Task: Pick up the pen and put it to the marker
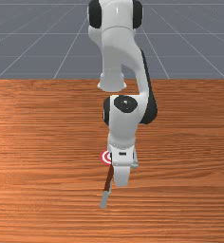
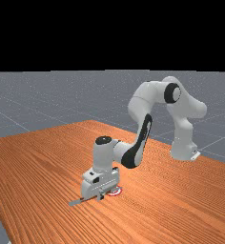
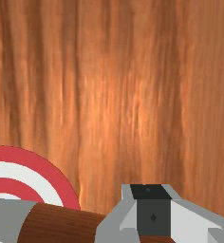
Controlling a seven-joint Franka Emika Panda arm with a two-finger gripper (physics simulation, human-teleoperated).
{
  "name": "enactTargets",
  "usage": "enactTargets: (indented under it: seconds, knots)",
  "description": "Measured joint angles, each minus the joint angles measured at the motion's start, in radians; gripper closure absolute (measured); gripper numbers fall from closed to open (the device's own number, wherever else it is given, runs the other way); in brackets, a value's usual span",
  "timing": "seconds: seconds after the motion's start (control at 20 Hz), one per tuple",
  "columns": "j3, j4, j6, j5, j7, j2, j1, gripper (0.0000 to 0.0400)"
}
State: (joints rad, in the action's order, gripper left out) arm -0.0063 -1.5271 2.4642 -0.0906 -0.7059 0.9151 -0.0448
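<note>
In the far view my gripper (image 2: pixel 101 195) is low over the table, across the pen (image 2: pixel 76 202), whose grey end juts out toward that view's left. The front view has the hand (image 1: pixel 122 172) just right of the pen's brown body (image 1: pixel 108 179); the pen slants down-left to a grey end. In the wrist view the pen (image 3: pixel 61 225) runs behind the gripper (image 3: pixel 153 216), and its other grey end covers part of the red-and-white ringed marker (image 3: pixel 50 173). Whether the pen is held or lifted I cannot tell. The hand partly hides the marker (image 1: pixel 105 157) in the front view.
The wooden table (image 1: pixel 190 190) spreads around the hand on both sides. The arm's forearm and elbow stand behind the hand in the front view. A table edge runs along the far view's left.
</note>
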Motion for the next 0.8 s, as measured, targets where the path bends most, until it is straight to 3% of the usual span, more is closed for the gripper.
enactTargets:
  seconds: [0.15, 0.2, 0.35, 0.4, 0.45, 0.5, 0.55, 0.7, 0.75, 0.8]
  knots:
    - [0.017, -0.068, 0.066, 0.011, -0.014, -0.028, 0.015, 0.0392]
    - [0.019, -0.07, 0.072, -0.02, -0.08, -0.031, 0.024, 0.039]
    - [0.039, -0.071, 0.079, -0.028, -0.202, -0.031, 0.095, 0.0398]
    - [0.032, -0.069, 0.079, -0.022, -0.195, -0.03, 0.106, 0.0399]
    - [-0.019, -0.079, 0.08, -0.026, -0.093, -0.036, 0.072, 0.0399]
    - [-0.005, -0.078, 0.077, 0.001, -0.081, -0.036, 0.085, 0.04]
    - [-0.006, -0.183, 0.235, -0.014, -0.097, -0.088, 0.086, 0.04]
    - [-0.002, -0.262, 0.207, -0.012, -0.101, -0.235, 0.089, 0.04]
    - [0.006, -0.249, 0.123, -0.006, -0.111, -0.276, 0.094, 0.04]
    - [-0.015, -0.165, -0.03, 0.01, -0.007, -0.262, 0.066, 0.04]
